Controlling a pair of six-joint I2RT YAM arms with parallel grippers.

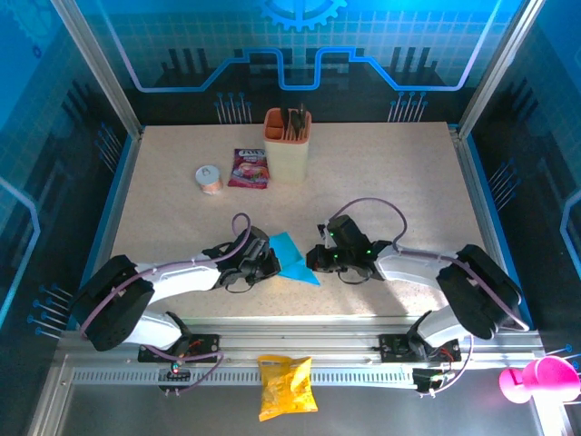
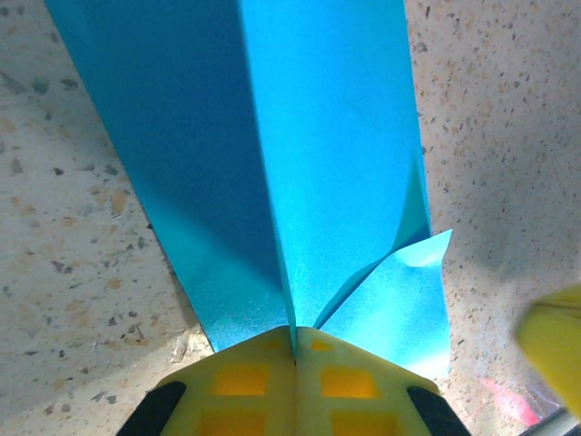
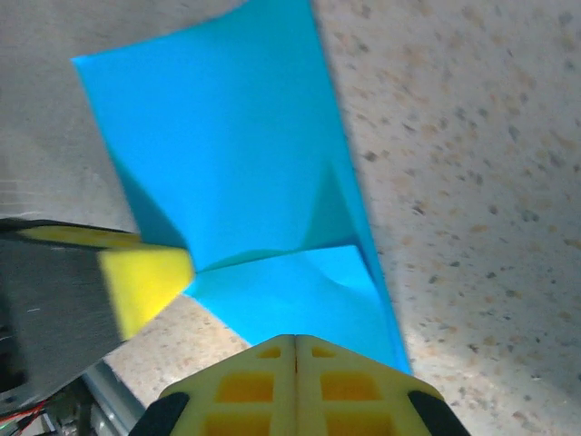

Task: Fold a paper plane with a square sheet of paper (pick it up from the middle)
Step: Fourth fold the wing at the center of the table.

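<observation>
Top external: cup (image 1: 288, 153) holds dark sticks (image 1: 295, 119) (indistinct); left gripper (image 1: 274, 263) pinches blue paper, right gripper (image 1: 314, 261) is shut and empty.

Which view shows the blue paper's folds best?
Left wrist: the blue paper is close up, its centre crease running into the shut left claw. Right wrist shows one folded flap; top external shows a small wedge.

Robot lab: blue-walled test enclosure (image 1: 300, 54)
</observation>
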